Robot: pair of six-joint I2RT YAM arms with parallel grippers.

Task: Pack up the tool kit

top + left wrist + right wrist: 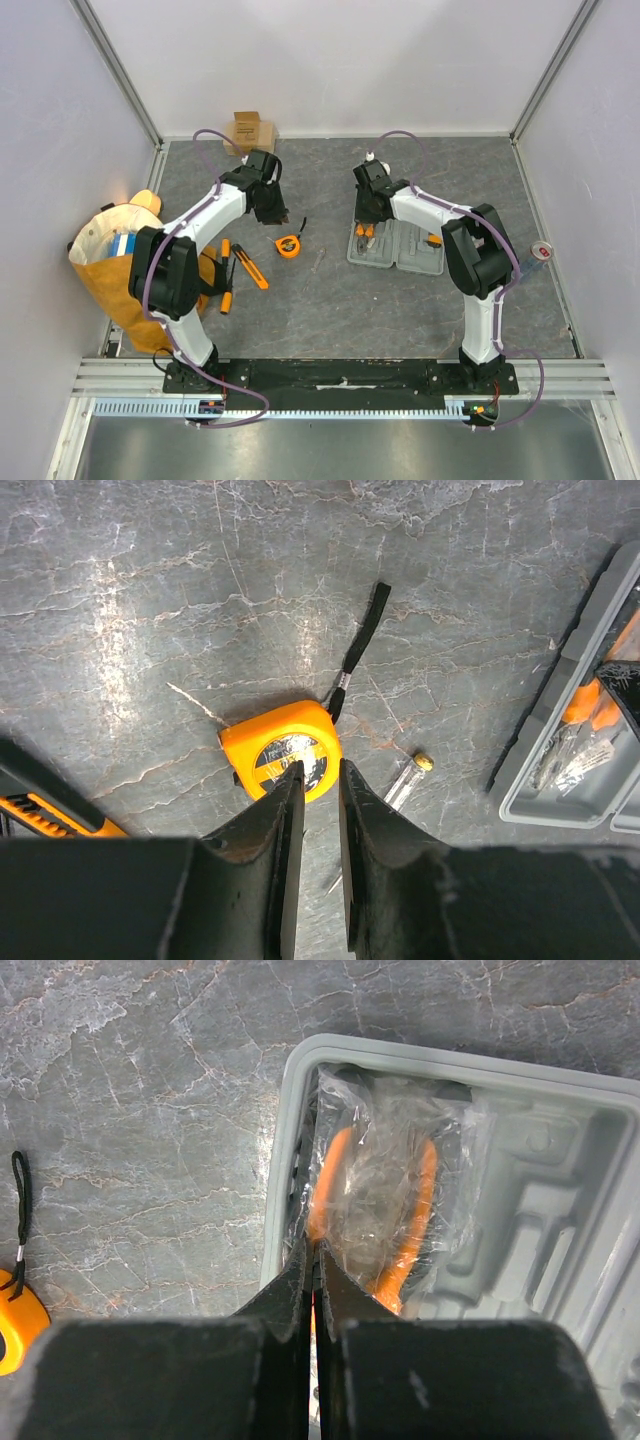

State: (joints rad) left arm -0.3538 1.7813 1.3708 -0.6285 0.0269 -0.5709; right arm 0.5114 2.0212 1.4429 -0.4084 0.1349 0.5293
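Right fingers (288,1305) together, partly hiding bagged pliers (425,1192); left fingers (280,825) slightly apart over tape measure (278,742).

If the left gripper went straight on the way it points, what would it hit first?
Probably the rounded orange tape measure, just beyond the left gripper; depth is unclear.

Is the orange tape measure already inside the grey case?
No, the tape measure lies on the table, apart from the open case.

Overhead view looks down; both close wrist views share the tape measure (285,762).
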